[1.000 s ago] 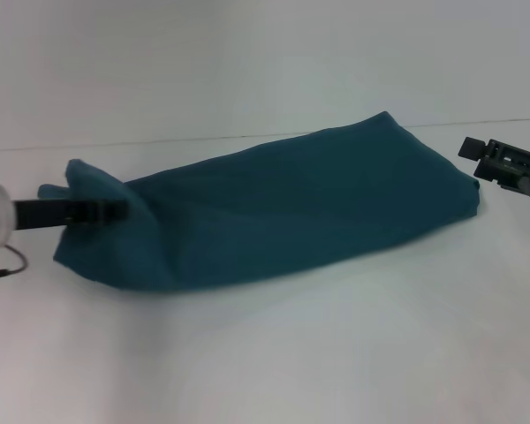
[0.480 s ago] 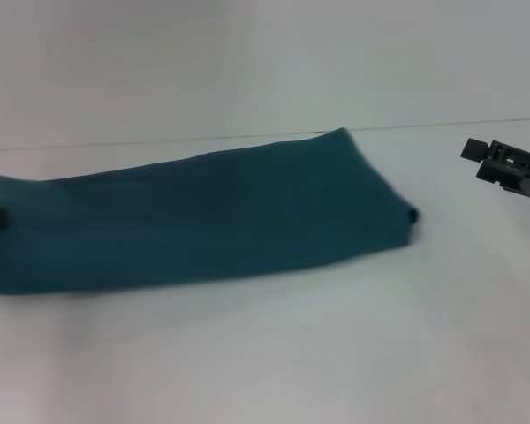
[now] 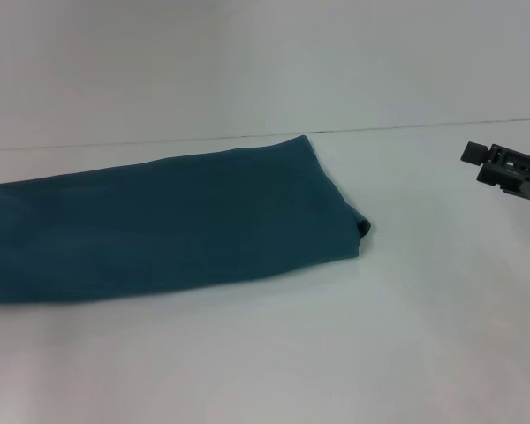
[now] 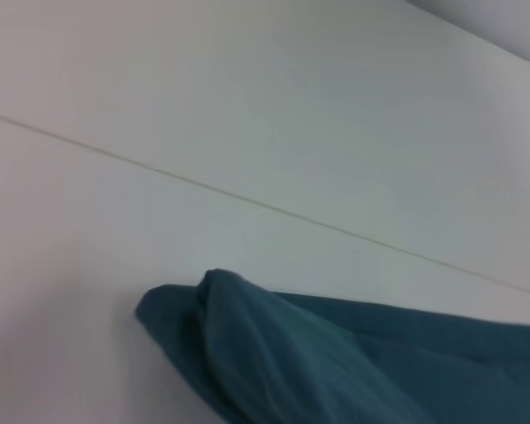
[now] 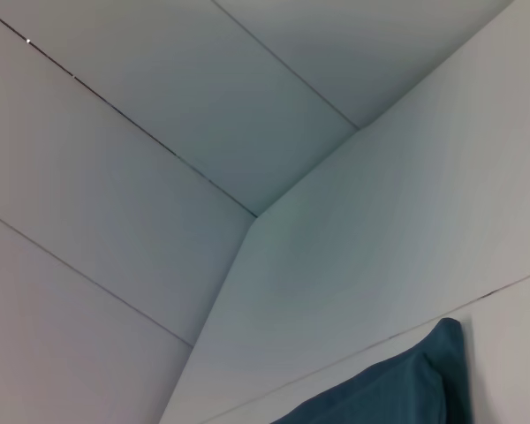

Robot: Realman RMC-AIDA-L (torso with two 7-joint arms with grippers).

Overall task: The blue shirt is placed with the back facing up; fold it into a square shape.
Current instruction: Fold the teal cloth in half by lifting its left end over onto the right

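The soft dark teal-blue short-sleeved shirt [image 3: 159, 225], a long band, lies well to the left of my right gripper [image 3: 512, 170], long axis pointing toward it; that gripper is open, left gripper unseen.

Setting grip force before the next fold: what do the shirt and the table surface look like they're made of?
The blue shirt looks like soft matte knit fabric, possibly cotton: no sheen, rounded folded edges, gentle creases. The table looks like a smooth, hard white board with a faint sheen, likely laminate or painted panel; a thin seam runs across it.
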